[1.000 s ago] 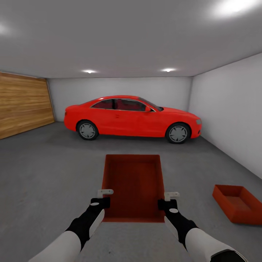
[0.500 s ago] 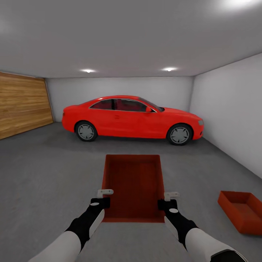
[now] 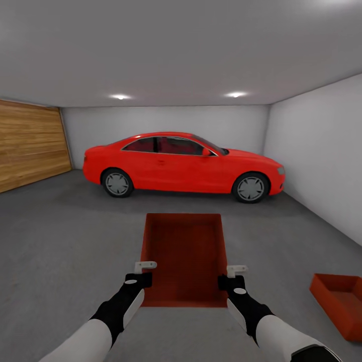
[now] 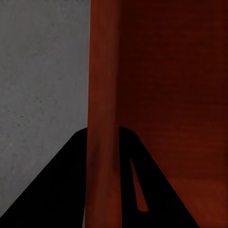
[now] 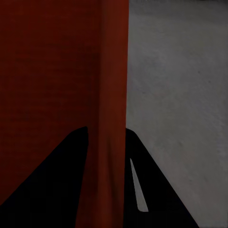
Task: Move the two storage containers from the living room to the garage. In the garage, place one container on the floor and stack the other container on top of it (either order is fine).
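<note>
Closest in, both arms are out front and the carried container (image 3: 183,259) rides between them, held level above the floor (image 3: 65,241). The left gripper (image 3: 143,273) is clamped on the left side wall near the near corner, and the left wrist view shows that wall (image 4: 102,118) running straight between the dark fingers (image 4: 61,190). The right gripper (image 3: 232,275) pinches the opposite wall the same way, one finger inside and one outside.

This bin looks rigid and light: thin straight walls, no lid, nothing in it. The two long walls are the sensible hold, taken opposite each other so it stays flat; smooth sides could slip if the squeeze eases.

Down at the right, the second container (image 3: 342,301) sits on the concrete, well apart from the carried one and cut by the picture's edge.

Further back stands the red car (image 3: 183,166), the plank door (image 3: 30,146) to the left, pale walls behind.

Against a second ago, the whole view has drawn closer: the floor bin has slid toward the right edge, the car sits slightly bigger. The camera has moved; the grip is unchanged.
</note>
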